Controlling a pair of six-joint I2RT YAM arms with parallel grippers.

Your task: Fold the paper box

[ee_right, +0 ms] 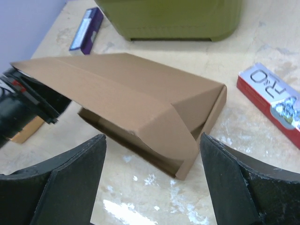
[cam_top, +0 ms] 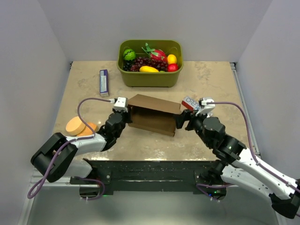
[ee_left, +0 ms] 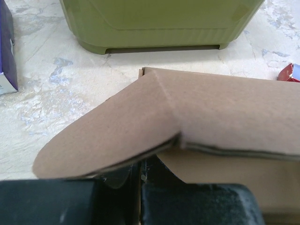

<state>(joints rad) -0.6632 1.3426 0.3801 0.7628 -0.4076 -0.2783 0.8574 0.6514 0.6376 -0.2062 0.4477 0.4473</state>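
closing the lid (ee_right: 117,84): left pincer (cam_top: 123,120) clamps the box (cam_top: 152,115); right pincer (cam_top: 181,120), apart, should tuck the flap (ee_right: 208,110) ahead.

Your left gripper (ee_left: 140,199) has its jaws pinched on the paper box (ee_left: 225,112) (only a sliver between them); your right gripper (ee_right: 152,145) has its jaws wide apart. Both arms reach inward.
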